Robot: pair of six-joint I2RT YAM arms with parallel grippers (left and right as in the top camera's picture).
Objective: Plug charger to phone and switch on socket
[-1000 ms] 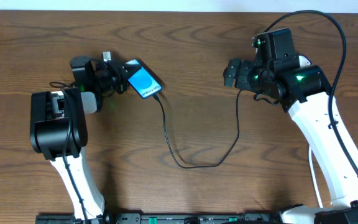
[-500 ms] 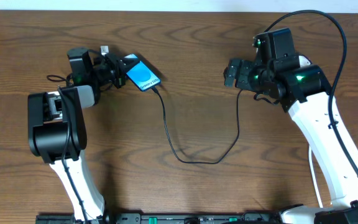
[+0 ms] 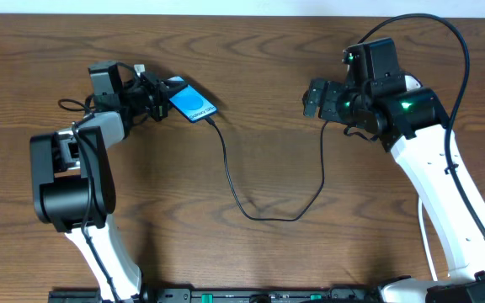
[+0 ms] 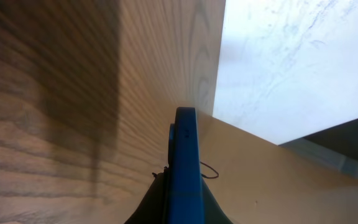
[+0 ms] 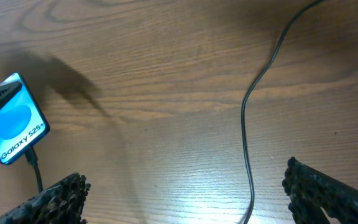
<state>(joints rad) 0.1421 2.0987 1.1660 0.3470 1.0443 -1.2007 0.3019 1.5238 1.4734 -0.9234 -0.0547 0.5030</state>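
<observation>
One arm did the work: your left gripper (image 3: pixel 163 98) clenched the phone (image 3: pixel 191 103) at ten o'clock on the table (image 3: pixel 268 50), with the charger (image 3: pixel 251 210) apparently seated in its five-o'clock end. Your right gripper (image 3: pixel 311 99) hung released at two o'clock. Next you needed the socket, which no view showed.

The phone (image 3: pixel 190 103) sits at the table's (image 3: pixel 242 50) left, the charger (image 3: pixel 322 168) looping rightward from its end.

Brown wood-grain table (image 3: pixel 251 101) with a smooth, faintly sheened finish, phone (image 3: pixel 191 103) with a glossy blue screen, thin matt black charger cable (image 3: pixel 226 168), right gripper (image 5: pixel 185 174) with rough black textured pads (image 5: pixel 61 196), smooth white plastic arm shell (image 3: pixel 445 194)
</observation>
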